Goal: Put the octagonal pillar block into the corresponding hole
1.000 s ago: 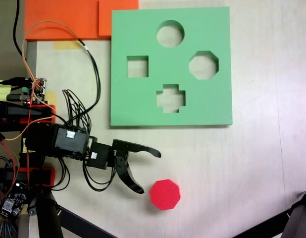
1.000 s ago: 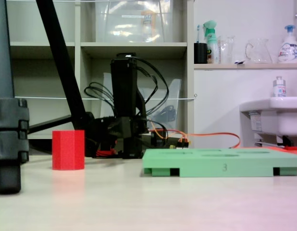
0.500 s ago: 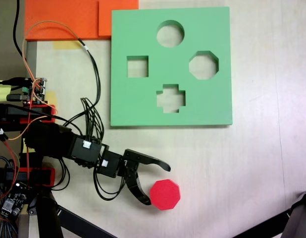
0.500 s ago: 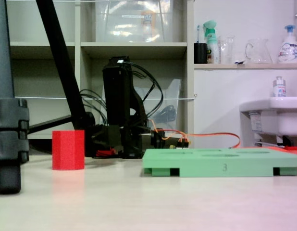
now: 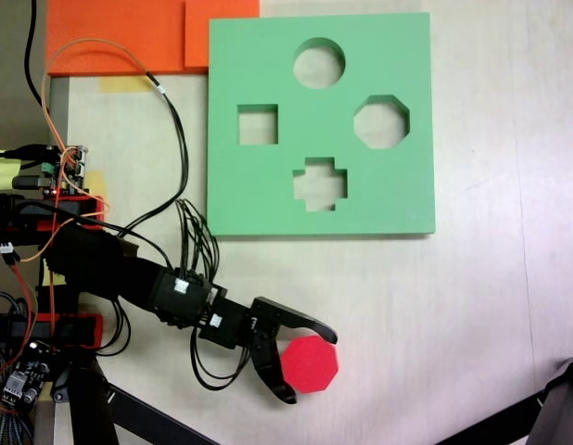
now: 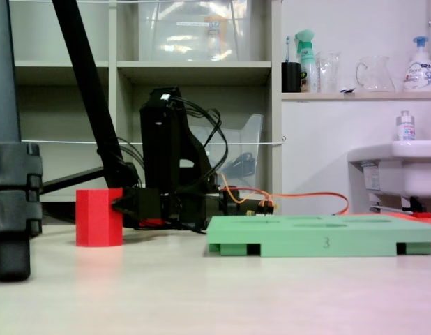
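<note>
Octagonal pillar block (image 5: 311, 363), a small bright red foam prism with an eight-sided top, stands on the pale table (image 5: 472, 306) near the lower edge of a fixed view from above, well apart from the flat square green foam board (image 5: 268, 195) and its eight-sided hole (image 5: 382, 121) on the board's right side. The black fingers (image 5: 308, 324) are partly open, one tip curving over the block's upper edge and the other reaching past its lower left side, so the block sits between them. A second ago they were off to the block's left and farther up; the arm has since stretched out and swung down to bracket it.

In a fixed view from table level, the block (image 6: 99, 217) stands upright on the table and the fingers (image 6: 125, 204) meet its right face in its upper half, where earlier a gap showed. The approach looks finished; closing on the block is what remains before lifting.
</note>
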Robot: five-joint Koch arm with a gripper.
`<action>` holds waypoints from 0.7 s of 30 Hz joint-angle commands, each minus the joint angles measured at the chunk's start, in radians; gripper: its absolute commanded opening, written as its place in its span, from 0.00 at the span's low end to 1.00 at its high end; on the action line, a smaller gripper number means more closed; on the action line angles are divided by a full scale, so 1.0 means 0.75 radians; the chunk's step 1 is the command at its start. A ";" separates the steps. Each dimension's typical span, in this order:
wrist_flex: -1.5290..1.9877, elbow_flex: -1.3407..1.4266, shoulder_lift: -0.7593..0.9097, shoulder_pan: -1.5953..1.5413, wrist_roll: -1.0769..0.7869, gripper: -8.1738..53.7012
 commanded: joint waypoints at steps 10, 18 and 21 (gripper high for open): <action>-0.100 -0.051 0.029 -0.004 0.010 0.62; -0.100 -0.033 0.112 -0.055 0.010 0.49; -0.100 -0.031 0.194 -0.100 0.018 0.40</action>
